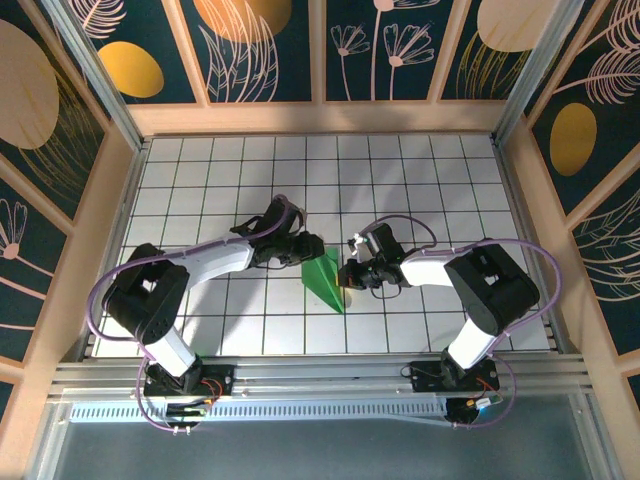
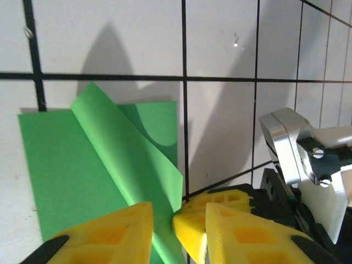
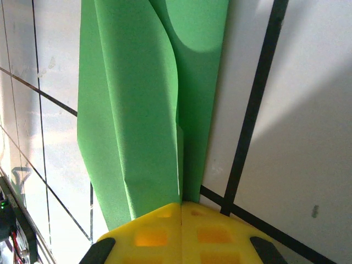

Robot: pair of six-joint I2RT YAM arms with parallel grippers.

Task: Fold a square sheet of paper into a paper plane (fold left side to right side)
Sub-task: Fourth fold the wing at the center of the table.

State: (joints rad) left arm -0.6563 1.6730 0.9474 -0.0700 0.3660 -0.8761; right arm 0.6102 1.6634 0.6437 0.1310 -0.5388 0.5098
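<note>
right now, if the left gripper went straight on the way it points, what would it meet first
Most likely the raised flap of the green paper, which runs down between the fingers of the left gripper. Past it lies the tiled table, though depth is unclear.

Left gripper [image 1: 303, 250] and right gripper [image 1: 346, 272] flank the paper plane [image 1: 325, 281]
</note>
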